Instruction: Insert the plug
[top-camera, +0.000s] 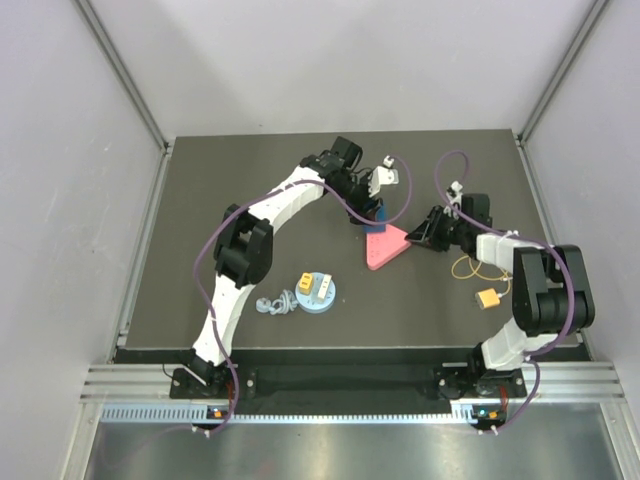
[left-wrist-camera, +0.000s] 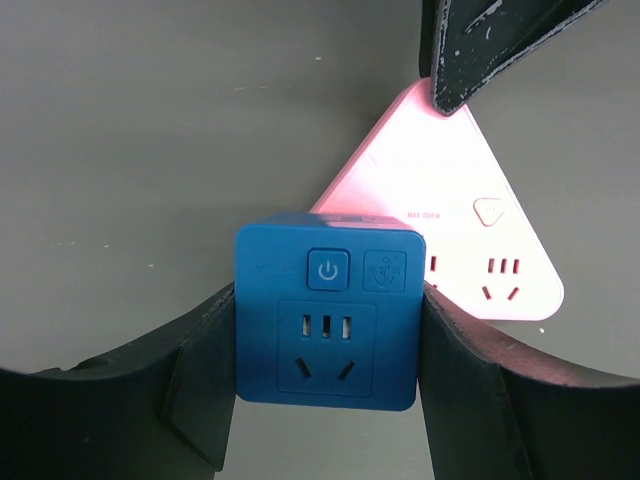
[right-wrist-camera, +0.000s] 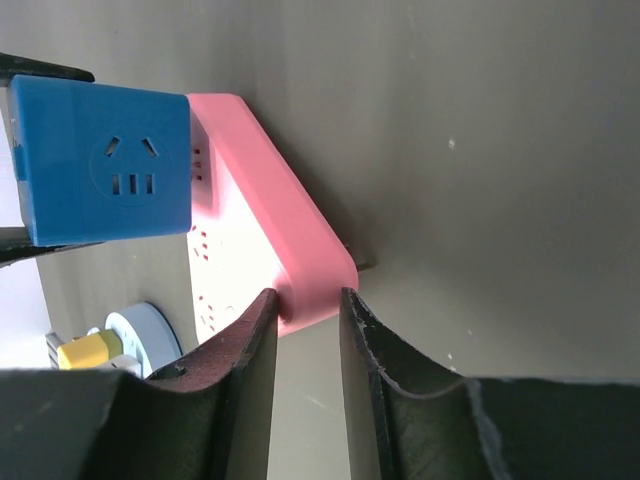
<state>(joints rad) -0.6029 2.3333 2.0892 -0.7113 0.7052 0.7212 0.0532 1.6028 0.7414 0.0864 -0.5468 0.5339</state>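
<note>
A blue cube plug adapter (left-wrist-camera: 327, 310) sits between the pads of my left gripper (left-wrist-camera: 327, 340), which is shut on its two sides. It hangs just above the far corner of a pink triangular power strip (left-wrist-camera: 450, 200) lying on the dark table. In the top view the cube (top-camera: 378, 212) is at the strip's (top-camera: 386, 247) far tip. My right gripper (right-wrist-camera: 305, 305) is shut on the strip's right corner (right-wrist-camera: 300, 270). The blue cube (right-wrist-camera: 105, 160) shows at the upper left of the right wrist view.
A round grey-blue disc (top-camera: 317, 291) with a yellow and a white plug stands near the front centre, with a grey coiled part (top-camera: 277, 304) to its left. A yellow connector (top-camera: 487, 298) with a thin yellow wire lies at the right. The disc also shows in the right wrist view (right-wrist-camera: 145, 335).
</note>
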